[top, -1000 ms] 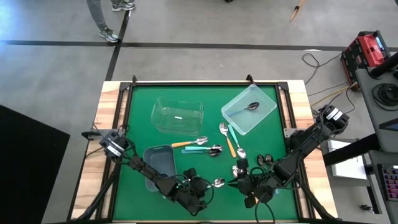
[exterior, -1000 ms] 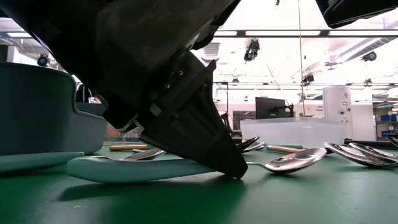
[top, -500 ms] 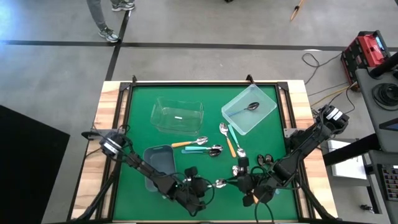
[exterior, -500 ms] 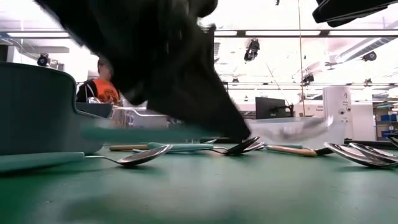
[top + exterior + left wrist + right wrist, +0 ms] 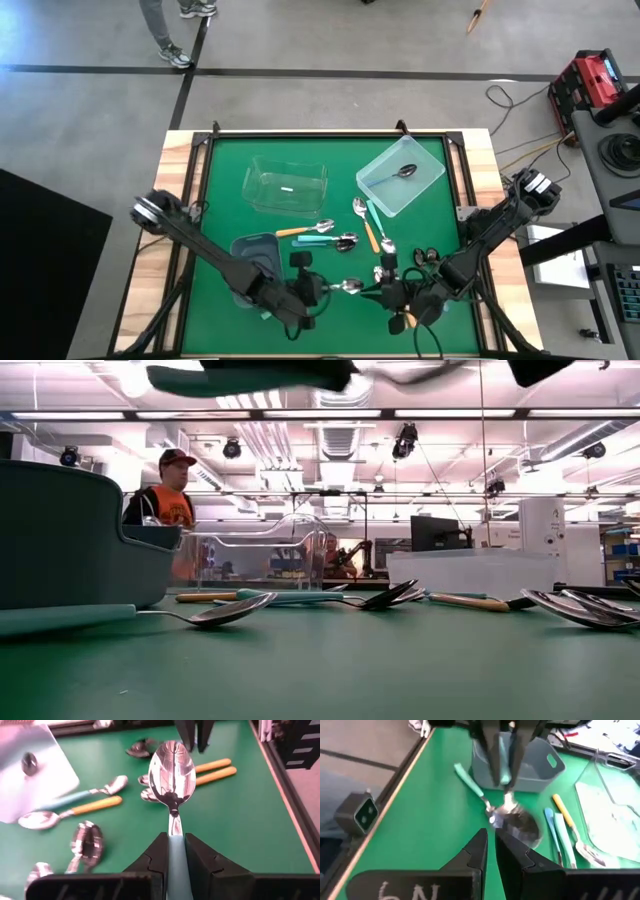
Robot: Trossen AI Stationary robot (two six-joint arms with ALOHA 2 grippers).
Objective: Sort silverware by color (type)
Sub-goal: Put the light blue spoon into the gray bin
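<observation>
My left gripper (image 5: 323, 288) is shut on a teal-handled spoon (image 5: 173, 767) near the table's near edge. The spoon is lifted and shows at the top of the low view (image 5: 260, 376). My right gripper (image 5: 386, 293) faces it from the right, shut, with nothing seen between its fingers (image 5: 491, 834). Another teal spoon (image 5: 470, 782) lies flat on the mat by the grey bin (image 5: 255, 262). Several orange and teal spoons (image 5: 335, 238) lie mid-table. One spoon (image 5: 407, 170) lies in the pale bin (image 5: 385, 195). My left gripper pinches the spoon's teal handle (image 5: 175, 854) between its two fingers. The handle runs along the fingers and the shiny bowl (image 5: 172, 762) sticks out ahead of them. The fingers slant down from the table's left. The spoon is lifted clear of the mat.
An empty clear bin (image 5: 285, 185) stands at the far left of the mat. Orange spoons (image 5: 212, 770) lie near my right gripper. A raised black frame (image 5: 330, 133) edges the mat. A person (image 5: 165, 490) shows in the room behind the table.
My left gripper has risen from the mat with the teal-handled spoon and rolled its wrist. The spoon, which lay on the mat, now hangs clear above it. My right gripper has risen slightly.
</observation>
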